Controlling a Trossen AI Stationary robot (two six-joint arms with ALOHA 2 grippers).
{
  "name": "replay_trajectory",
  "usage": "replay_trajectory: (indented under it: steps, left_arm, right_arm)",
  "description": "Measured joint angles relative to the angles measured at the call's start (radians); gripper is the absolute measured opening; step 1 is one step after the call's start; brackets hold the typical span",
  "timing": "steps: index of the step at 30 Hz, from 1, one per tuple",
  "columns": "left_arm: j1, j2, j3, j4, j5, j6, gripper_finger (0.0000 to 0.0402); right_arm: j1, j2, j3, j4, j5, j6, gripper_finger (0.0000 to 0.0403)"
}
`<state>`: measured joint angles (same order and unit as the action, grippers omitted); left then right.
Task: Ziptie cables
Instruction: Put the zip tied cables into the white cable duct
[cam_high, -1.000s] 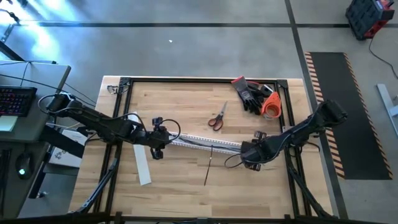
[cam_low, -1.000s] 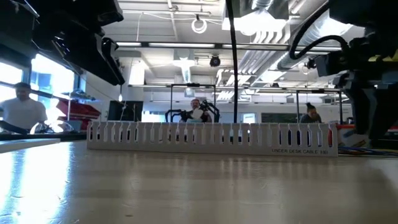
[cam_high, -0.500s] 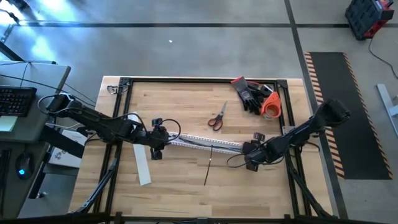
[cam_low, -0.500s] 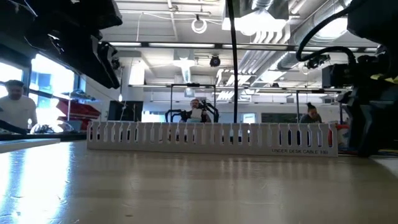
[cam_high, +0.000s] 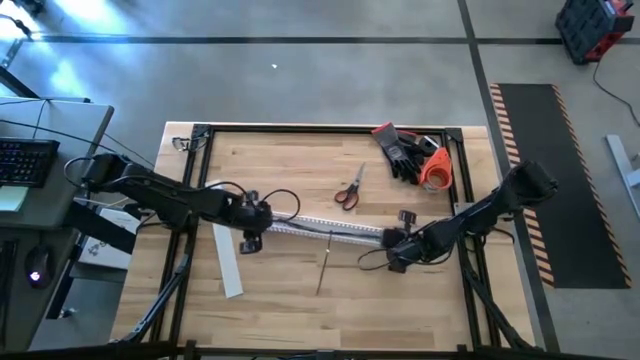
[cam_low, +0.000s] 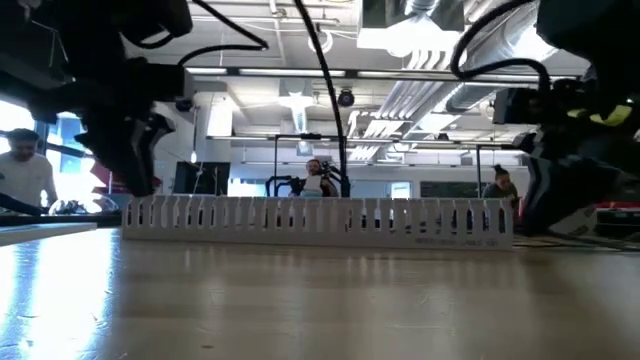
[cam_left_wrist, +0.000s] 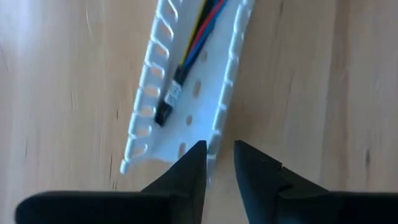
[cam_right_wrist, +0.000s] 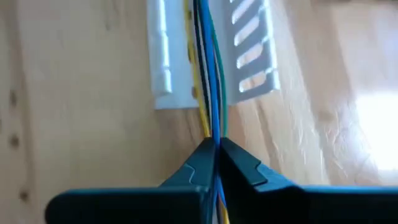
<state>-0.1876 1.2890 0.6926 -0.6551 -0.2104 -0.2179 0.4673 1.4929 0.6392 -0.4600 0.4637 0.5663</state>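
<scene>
High view: scissors (cam_high: 348, 187) beyond slotted duct (cam_high: 320, 230).

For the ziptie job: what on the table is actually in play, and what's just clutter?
In play:
- cables, pinched by right gripper
- white duct, left gripper at its end wall

Clutter:
- scissors
- gloves
- orange tape roll
- flat white strip

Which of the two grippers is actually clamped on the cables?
The right gripper: its fingers pinch the cables beyond the white duct's end. The left gripper straddles the duct's wall.
</scene>
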Motion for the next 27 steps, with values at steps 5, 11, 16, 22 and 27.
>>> replay_trajectory:
  steps: [5,11,16,22,27]
  left_arm:
    - [-0.02,-0.023,0.023,-0.116,0.026,-0.012,0.0058]
    - [-0.019,-0.019,-0.008,-0.064,0.014,0.082,0.0058]
    - [-0.015,-0.018,-0.052,-0.008,-0.004,0.089,0.0053]
    - [-0.015,-0.019,-0.072,0.067,-0.011,0.101,0.0007]
    - [-0.015,-0.019,-0.072,0.122,-0.003,0.134,0.0001]
  right_arm:
    - [-0.031,0.0,0.0,0.01,0.003,-0.034,0.0001]
    - [-0.07,-0.001,0.0,0.021,-0.005,-0.079,0.0]
    - [-0.077,-0.002,0.001,0.023,-0.01,-0.096,0.0]
    - [-0.077,-0.001,0.001,0.067,-0.012,-0.145,0.0]
    - [-0.093,-0.001,0.002,0.124,-0.012,-0.206,0.0]
